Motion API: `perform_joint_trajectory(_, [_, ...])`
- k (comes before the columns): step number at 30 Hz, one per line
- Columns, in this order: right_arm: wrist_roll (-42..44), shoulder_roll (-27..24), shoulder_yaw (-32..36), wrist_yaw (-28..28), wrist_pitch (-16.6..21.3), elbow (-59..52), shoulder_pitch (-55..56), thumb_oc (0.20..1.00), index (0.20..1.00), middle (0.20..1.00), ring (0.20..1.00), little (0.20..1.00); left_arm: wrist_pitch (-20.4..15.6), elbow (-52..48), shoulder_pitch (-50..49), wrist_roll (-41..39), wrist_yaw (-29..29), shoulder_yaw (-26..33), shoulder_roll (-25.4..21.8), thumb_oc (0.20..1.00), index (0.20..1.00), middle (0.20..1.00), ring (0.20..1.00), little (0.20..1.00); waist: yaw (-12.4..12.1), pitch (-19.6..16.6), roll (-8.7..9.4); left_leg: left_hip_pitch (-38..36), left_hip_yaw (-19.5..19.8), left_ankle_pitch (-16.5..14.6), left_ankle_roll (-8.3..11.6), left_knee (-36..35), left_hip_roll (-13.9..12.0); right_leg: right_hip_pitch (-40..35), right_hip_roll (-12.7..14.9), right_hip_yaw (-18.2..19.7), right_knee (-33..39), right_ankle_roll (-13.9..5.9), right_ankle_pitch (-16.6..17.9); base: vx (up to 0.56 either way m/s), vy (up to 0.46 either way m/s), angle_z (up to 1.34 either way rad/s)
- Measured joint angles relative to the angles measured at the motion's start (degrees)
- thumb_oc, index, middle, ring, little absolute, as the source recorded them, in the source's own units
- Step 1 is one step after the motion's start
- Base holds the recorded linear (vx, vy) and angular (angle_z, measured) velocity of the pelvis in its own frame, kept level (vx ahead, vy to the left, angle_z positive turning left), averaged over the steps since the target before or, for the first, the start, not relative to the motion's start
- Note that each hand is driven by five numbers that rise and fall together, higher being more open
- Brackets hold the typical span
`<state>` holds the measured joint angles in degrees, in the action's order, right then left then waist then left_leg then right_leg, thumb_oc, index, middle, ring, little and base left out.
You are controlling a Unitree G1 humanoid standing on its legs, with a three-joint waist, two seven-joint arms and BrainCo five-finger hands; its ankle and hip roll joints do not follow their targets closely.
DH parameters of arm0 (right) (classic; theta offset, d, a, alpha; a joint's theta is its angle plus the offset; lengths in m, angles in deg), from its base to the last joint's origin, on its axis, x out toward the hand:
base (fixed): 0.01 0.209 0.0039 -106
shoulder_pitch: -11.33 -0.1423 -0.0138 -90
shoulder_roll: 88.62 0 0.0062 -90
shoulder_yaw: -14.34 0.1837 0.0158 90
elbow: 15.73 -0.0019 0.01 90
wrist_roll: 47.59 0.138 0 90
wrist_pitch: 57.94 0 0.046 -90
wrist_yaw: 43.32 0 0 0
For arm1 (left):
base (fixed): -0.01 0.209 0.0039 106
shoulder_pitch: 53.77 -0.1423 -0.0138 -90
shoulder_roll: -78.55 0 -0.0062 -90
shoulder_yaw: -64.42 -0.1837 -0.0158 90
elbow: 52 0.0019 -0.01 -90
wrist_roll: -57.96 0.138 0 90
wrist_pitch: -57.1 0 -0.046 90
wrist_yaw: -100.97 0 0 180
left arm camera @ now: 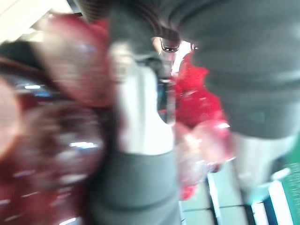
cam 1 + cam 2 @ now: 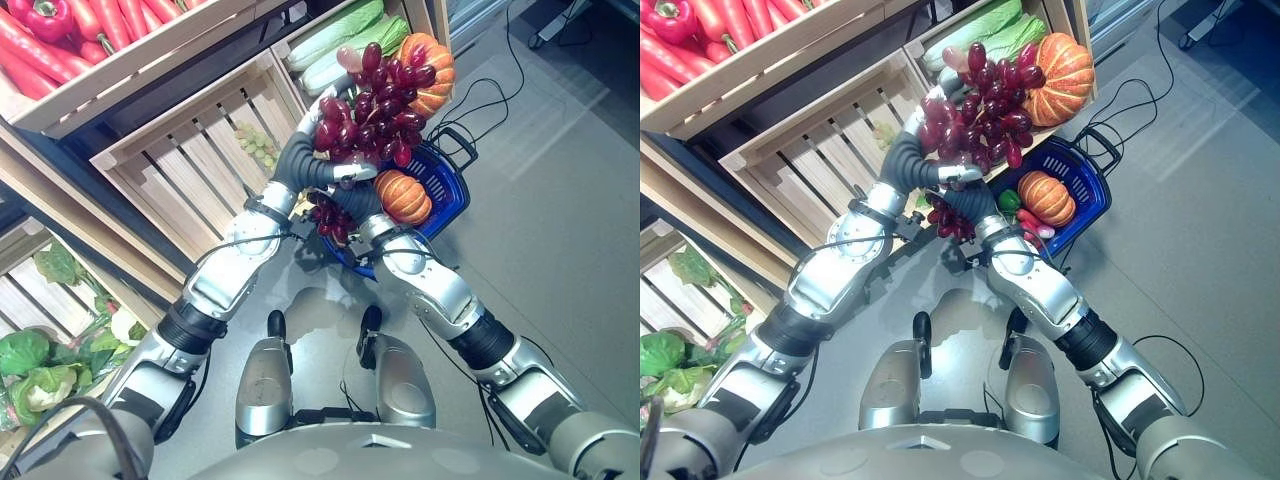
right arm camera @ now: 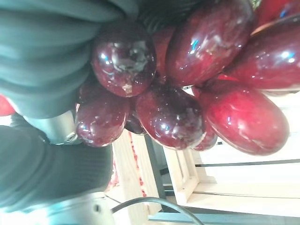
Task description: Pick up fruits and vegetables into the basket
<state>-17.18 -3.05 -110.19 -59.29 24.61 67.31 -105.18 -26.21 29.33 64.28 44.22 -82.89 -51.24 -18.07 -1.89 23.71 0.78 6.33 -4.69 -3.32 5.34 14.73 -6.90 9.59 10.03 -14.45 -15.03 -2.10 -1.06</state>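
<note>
Wooden crates [image 2: 190, 160] of produce behind, blue basket [image 2: 1088, 190] holding small pumpkin [image 2: 1045, 197], left hand [image 2: 940, 150] at red grapes [image 2: 980, 110].

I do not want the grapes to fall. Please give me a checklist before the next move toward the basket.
1. Large red grape bunch off the shelf, at the left hand: ok.
2. Left hand's grip secure: cannot tell, fingers hidden.
3. Right hand at a smaller grape cluster; grip: cannot tell.
4. Blue basket in sight beside the hands: ok.
5. Free room in basket, which holds a small pumpkin: cannot tell.
</note>
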Motion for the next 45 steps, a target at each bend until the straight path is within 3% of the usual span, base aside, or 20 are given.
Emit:
perform_joint_trajectory(3, [0.43,-2.25,0.57,1.09,0.0,0.04,0.01,0.2,0.2,0.2,0.2,0.2,4.08,2.24,-0.72,-3.72,4.16,-0.12,-0.67,1.0,1.0,1.0,1.0,1.0,0.21,0.01,-0.84,-0.06,-0.07,-0.01,-0.03,0.0,0.05,-0.04,0.08,0.06,-0.03,0.0,0.0,0.0,0.0,0.0])
perform_joint_trajectory(6, [1.18,-3.67,1.93,1.67,-0.01,0.13,0.11,0.2,0.2,0.2,0.2,0.2,5.86,5.01,-3.58,-9.41,6.33,-0.11,-0.57,1.0,1.0,1.0,1.0,1.0,0.6,-0.05,-2.1,-0.08,-0.11,-0.04,-0.07,0.01,0.05,-0.04,0.1,0.09,-0.06,0.0,0.0,0.0,0.0,0.0])
perform_joint_trajectory(10, [1.25,-3.32,8.98,2.89,0.98,-0.02,-1.02,0.2,0.2,0.2,0.2,0.2,8.87,14.52,-12.12,-13.62,6.89,-1.61,-0.39,1.0,1.0,1.0,1.0,1.0,2.01,-0.15,-3.79,-0.12,-0.35,-0.06,-0.1,0.01,-0.03,0.11,0.08,0.25,-0.15,0.02,0.0,-0.03,-0.004,-0.01])
perform_joint_trajectory(15, [1.27,-5.99,17.37,3.62,2.01,0.08,-1.32,0.2,0.2,0.2,0.2,0.2,6.44,21.81,-21.31,-13.78,6.51,0.31,-0.65,1.0,1.0,1.0,1.0,1.0,2.08,0.02,-4.22,1.29,-3.42,-0.07,-0.29,0.93,-0.94,1.79,0.39,0.81,-1.03,0.03,-0.04,-0.04,-0.009,-0.03])
perform_joint_trajectory(20, [1.54,-7.38,21.24,4.08,3.57,2.38,-0.48,0.2,0.2,0.2,0.2,0.2,0.51,24.26,-24.8,-13.59,7.3,4.08,-0.66,1.0,1.0,1.0,1.0,1.0,1.86,0.56,-4.95,4.43,-3.71,0.04,-0.58,2.26,-0.97,5.09,0.83,0.99,-2.64,-0.05,-0.15,-0.09,-0.021,0.01])
perform_joint_trajectory(24, [1.68,-10.4,24.67,4.5,4.41,5.13,-0.29,0.2,0.2,0.2,0.2,0.2,-2.85,25.35,-25.39,-13.26,8.79,5.45,-0.85,1.0,1.0,1.0,1.0,1.0,1.96,4.48,-6.53,7.15,-4.97,0.38,-0.96,3.65,-1.15,8.08,1.58,1.31,-4.34,0.08,-0.35,-0.1,-0.002,0.02])
perform_joint_trajectory(28, [2.92,-12.17,27.29,4.66,5.03,10.3,0.43,0.2,0.2,0.2,0.2,0.2,-3.3,26.2,-26.16,-13.31,11.67,5.25,-0.89,1.0,1.0,1.0,1.0,1.0,2.17,7.27,-6.8,11.33,-6.04,0.86,-1.45,4.97,-1.19,12.82,2.34,1.64,-6.49,0.2,-0.37,-0.1,0.03,0.01])
perform_joint_trajectory(34, [6.93,-13.19,27.54,6.77,4.98,17.73,0.74,0.2,0.2,0.2,0.2,0.2,-4.75,28.63,-26.78,-13.54,13.24,5.0,-1.02,1.0,1.0,1.0,1.0,1.0,1.86,7.73,-7.13,15.51,-6.45,1.22,-1.53,5.28,-0.42,18.27,3.39,2.44,-9.08,0.06,-0.69,-0.04,0.009,0.01])
perform_joint_trajectory(38, [10.63,-15.51,27.5,9.8,4.94,23.97,-2.33,0.2,0.2,0.2,0.2,0.2,-8.24,30.11,-26.77,-15.04,13.32,4.9,-1.2,1.0,1.0,1.0,1.0,1.0,1.6,7.94,-7.55,19.69,-6.34,1.35,-1.72,6.41,0.21,22.98,4.47,2.67,-11.61,0.1,-1.43,-0.06,-0.022,0.06])
perform_joint_trajectory(45, [15.47,-18.86,27.5,15.03,3.26,40.14,-9.44,0.2,0.2,0.2,0.2,0.2,-13.19,30.24,-26.83,-18.88,12.59,5.19,-3.26,1.0,1.0,1.0,1.0,1.0,-1.33,7.96,-7.86,26.25,-5.45,2.15,-1.74,7.91,1.05,30.64,6.03,2.68,-16.14,0.87,-3.02,-0.03,-0.032,0.09])
